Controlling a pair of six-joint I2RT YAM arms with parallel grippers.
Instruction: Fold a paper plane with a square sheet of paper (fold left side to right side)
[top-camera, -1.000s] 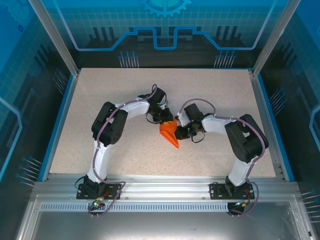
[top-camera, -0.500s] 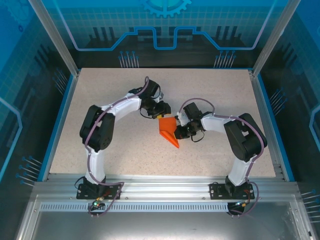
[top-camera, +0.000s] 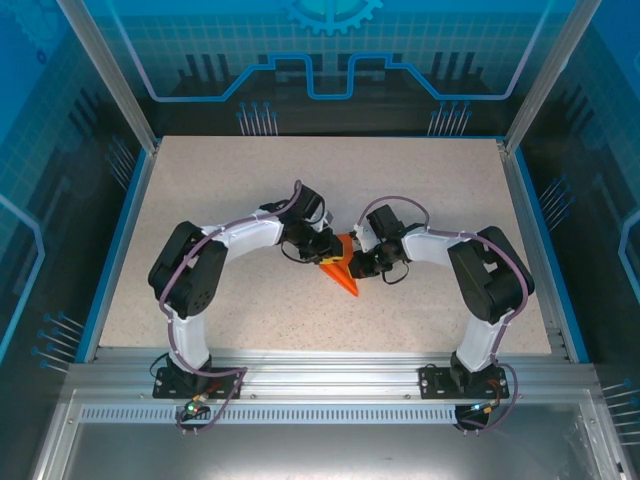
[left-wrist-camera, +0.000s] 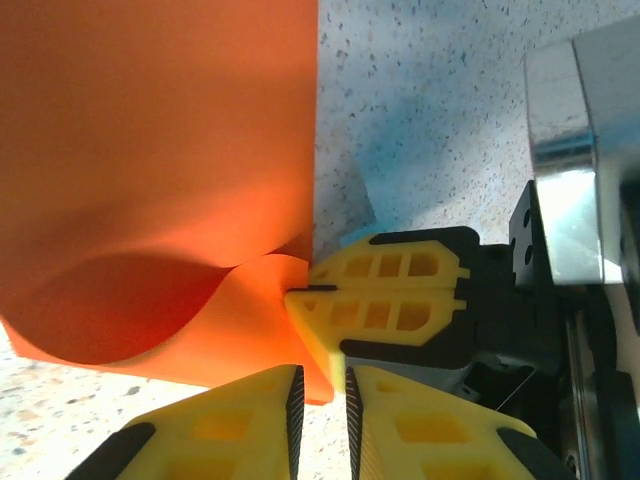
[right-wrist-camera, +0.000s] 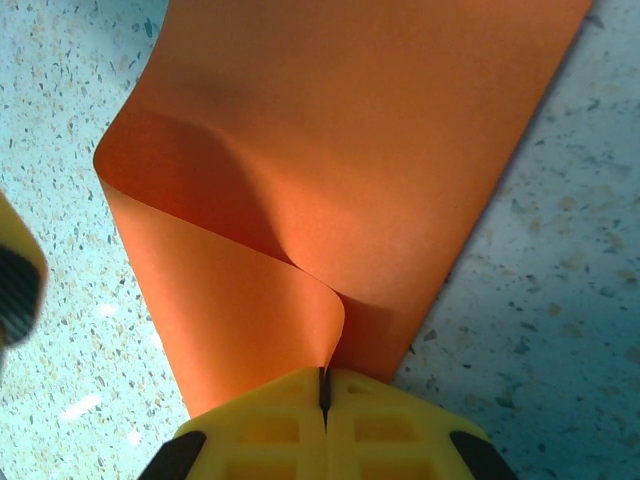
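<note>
A robotics lab cell: aluminium frame (top-camera: 330, 375), blue printed panels (top-camera: 330, 60), speckled table (top-camera: 200, 190).

The thin square sheet of orange-red paper (right-wrist-camera: 350, 150) is plain and unmarked, bright where lit and a darker rust inside its curl. The flat speckled tabletop (top-camera: 200, 200) is pale beige with dark and white flecks (bluish in the wrist views). The left gripper (left-wrist-camera: 324, 388) and the right gripper (right-wrist-camera: 323, 392) are yellow with black pads (left-wrist-camera: 294, 405). The left arm (top-camera: 250, 232) is white and black.
</note>
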